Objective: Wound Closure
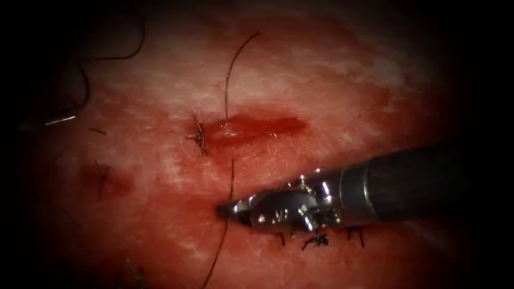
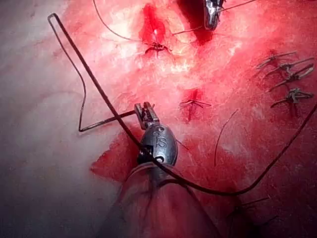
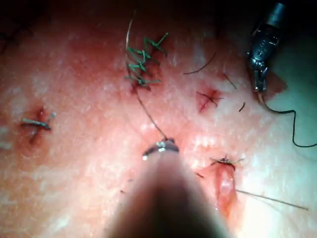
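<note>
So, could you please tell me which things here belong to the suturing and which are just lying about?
In use: cut; thread, gripped by right claw; needle, gripped by left claw, outside the tissue.
Lying about: finished stitches; loose thread end.

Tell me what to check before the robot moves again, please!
1. Right pincer shut on the thread: ok.
2. Left pincer holding the needle near one end: ok.
3. Needle out of the tissue, left of the cut: ok.
4. Stitch sits at the cut's left end: ok.
5. Thread clear of the left tool: not ok, it lies across it.
6. Thread free of knots along its length: cannot tell.
</note>
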Motion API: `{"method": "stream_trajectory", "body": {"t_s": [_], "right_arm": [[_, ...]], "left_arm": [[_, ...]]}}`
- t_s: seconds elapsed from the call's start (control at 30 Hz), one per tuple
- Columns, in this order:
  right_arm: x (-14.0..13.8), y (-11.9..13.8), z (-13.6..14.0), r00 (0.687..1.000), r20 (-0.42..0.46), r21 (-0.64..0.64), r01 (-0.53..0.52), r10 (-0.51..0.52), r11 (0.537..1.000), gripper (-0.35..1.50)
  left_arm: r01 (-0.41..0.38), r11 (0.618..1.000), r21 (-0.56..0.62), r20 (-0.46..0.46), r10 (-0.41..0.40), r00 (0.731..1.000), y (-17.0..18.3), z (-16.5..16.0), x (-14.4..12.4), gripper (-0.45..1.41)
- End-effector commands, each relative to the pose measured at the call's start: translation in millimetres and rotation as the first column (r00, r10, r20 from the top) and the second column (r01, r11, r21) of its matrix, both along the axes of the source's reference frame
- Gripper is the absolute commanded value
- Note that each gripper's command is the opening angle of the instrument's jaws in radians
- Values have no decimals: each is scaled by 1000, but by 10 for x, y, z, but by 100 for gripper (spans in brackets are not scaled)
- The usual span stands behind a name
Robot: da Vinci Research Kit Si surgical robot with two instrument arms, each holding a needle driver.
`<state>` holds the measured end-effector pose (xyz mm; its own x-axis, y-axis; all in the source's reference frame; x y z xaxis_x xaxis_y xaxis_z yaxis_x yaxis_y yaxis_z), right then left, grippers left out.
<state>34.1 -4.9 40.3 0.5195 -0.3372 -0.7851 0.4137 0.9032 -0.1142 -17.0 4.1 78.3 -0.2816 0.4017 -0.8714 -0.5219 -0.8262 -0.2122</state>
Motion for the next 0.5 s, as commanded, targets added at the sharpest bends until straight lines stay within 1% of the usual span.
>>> {"method": "stream_trajectory", "body": {"t_s": [0.03,0.13,0.27,0.3,0.33,0.4,0.43,0.47,0.5], "right_arm": [[5,-12,-2,1000,-4,4,6,-6,1000,-35],[6,-14,-8,1000,-7,15,8,-8,1000,-35],[4,-10,-11,999,-44,33,-13,14,999,-35],[3,-9,-12,998,-53,38,-22,24,999,-21],[1,-7,-13,997,-61,55,-37,41,998,14],[-4,-4,-14,996,-67,54,-55,58,997,51],[-8,-2,-15,995,-62,53,-78,82,996,74],[-12,0,-16,994,-61,45,-91,94,995,88],[-16,2,-18,992,-62,45,-106,109,993,96]], "left_arm": [[-1,1000,3,-1,1,1000,-9,6,-5,-45],[-1,1000,3,0,1,1000,-9,6,-5,-45],[-1,1000,3,0,1,1000,-9,6,-5,-45],[-1,1000,3,0,1,1000,-9,6,-5,-45],[-1,1000,3,0,1,1000,-9,6,-5,-45],[-1,1000,3,0,1,1000,-9,6,-5,-45],[-1,1000,3,0,1,1000,-9,6,-5,-45],[-1,1000,3,0,1,1000,-9,7,-5,-45],[-1,1000,3,0,1,1000,-9,7,-5,-45]]}}
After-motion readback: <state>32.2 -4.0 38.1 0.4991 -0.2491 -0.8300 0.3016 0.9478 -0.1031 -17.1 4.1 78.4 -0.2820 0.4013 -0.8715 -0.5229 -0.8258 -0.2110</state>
